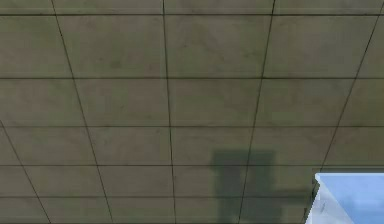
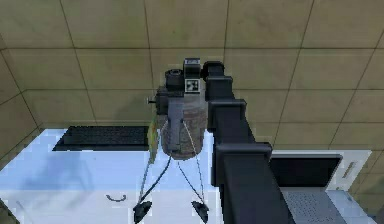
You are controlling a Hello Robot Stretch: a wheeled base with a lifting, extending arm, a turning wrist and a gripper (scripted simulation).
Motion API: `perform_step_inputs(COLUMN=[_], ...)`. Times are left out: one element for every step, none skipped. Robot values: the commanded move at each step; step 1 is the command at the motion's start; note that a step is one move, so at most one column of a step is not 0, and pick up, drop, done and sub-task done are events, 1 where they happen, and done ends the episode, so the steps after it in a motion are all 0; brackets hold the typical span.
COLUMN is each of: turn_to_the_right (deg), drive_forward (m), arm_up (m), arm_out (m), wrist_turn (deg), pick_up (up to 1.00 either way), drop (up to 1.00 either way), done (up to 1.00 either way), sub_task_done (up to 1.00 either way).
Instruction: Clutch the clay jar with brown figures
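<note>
claw (image 2: 172,210): above white table (image 2: 60,175), holding nothing (spread or pressed together: cannot tell)
nearby: dark keyboard (image 2: 100,137)

The forward view looks onto a tiled surface (image 1: 130,100) of large square tiles in a dull grey-brown colour with faint lighter patches. Thin dark grout lines (image 1: 166,90) divide it; the crosswise lines run almost level, and the others draw together toward the bottom edge. In the bottom right corner there is a pale blue-white slab (image 1: 352,200) with a light edge, cut off by the picture's right and bottom borders, and I cannot tell what it belongs to.
</note>
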Motion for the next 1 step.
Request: perform_step_inputs(turn_to_the_right=[0.0], drive_forward=[0.0], arm_up=[0.0], arm_out=[0.0], wrist_turn=[45.0], pick_up=[0.0], drop=[0.0], done=[0.0], sub_task_done=[0.0])
